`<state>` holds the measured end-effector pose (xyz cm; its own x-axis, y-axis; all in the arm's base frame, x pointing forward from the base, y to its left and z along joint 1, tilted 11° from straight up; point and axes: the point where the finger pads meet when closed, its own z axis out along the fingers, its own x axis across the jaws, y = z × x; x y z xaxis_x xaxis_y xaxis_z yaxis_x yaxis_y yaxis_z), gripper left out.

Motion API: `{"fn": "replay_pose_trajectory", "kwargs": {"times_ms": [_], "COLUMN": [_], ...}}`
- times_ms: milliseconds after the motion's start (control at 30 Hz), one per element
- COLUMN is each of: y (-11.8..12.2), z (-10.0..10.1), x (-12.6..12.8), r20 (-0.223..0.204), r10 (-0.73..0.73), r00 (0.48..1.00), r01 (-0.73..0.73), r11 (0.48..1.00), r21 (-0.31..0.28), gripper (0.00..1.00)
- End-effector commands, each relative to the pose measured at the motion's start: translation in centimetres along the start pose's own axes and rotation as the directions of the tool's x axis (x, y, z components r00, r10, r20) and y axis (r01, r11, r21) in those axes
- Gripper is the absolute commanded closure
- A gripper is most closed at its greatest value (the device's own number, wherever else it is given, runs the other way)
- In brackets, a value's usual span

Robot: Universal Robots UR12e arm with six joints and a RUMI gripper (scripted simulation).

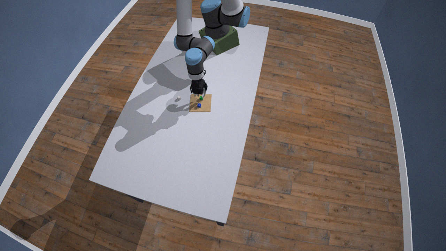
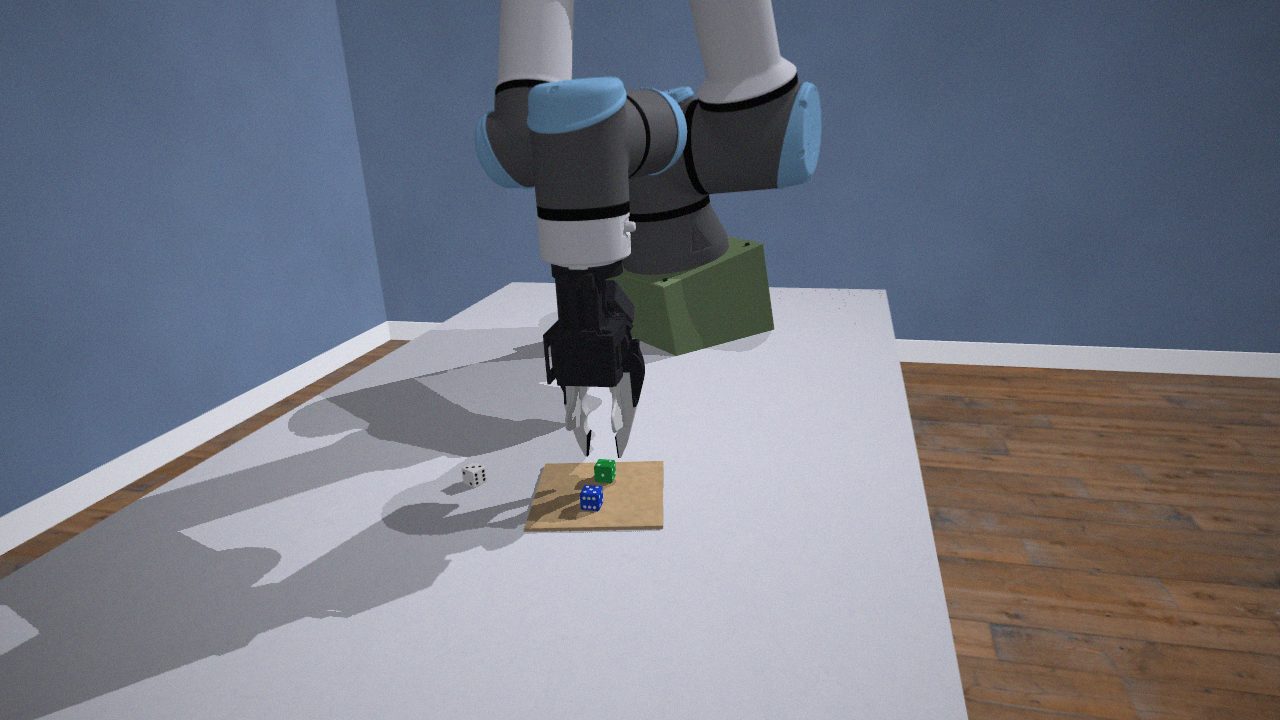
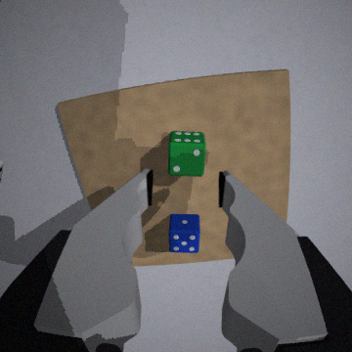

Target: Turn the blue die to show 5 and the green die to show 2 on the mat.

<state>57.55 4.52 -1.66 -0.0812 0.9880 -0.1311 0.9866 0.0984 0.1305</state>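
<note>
Gripper (image 1: 199, 95) (image 2: 603, 445) (image 3: 186, 173) is held above the mat, jaws partly open, a fair gap between them, nothing gripped. Just below, the green die (image 1: 201, 98) (image 2: 605, 471) (image 3: 187, 154) is seen flat on the mat (image 1: 205, 107) (image 2: 635, 510) (image 3: 254, 122), on the side toward the bench's base end, and its top looks like 2. The blue die (image 1: 199, 105) (image 2: 591, 497) (image 3: 184, 233) is set nearer the bench's opposite end, fully on the mat, top read as 5. The white die (image 1: 179, 98) (image 2: 474, 475) is left off the mat, toward the bench's left long edge in the top view; its top number can't be made out for sure.

Handling guess: light, stiff, maybe slippery cubes, not fragile. If a regrip is needed, two opposite side faces should be pinched squarely, since an edge grip could twist one. Probably only backing straight up is needed.
</note>
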Motion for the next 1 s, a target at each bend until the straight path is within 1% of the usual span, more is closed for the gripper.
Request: {"fn": "replay_pose_trajectory", "kwargs": {"times_ms": [0,200,500,533,967], "y": [0.0,0.0,0.0,0.0,0.0], "z": [-2.7,-5.4,-6.2,-6.2,-6.2], "x": [0.0,0.0,0.0,0.0,0.0], "r20": [0.000,0.000,0.000,0.000,0.000], "r10": [0.000,0.000,0.000,0.000,0.000], "r00": [1.000,1.000,1.000,1.000,1.000], "r01": [0.000,0.000,0.000,0.000,0.000], "r11": [1.000,1.000,1.000,1.000,1.000], "r21": [0.000,0.000,0.000,0.000,0.000], "gripper": [0.79,0.79,0.79,0.00,0.00]}}
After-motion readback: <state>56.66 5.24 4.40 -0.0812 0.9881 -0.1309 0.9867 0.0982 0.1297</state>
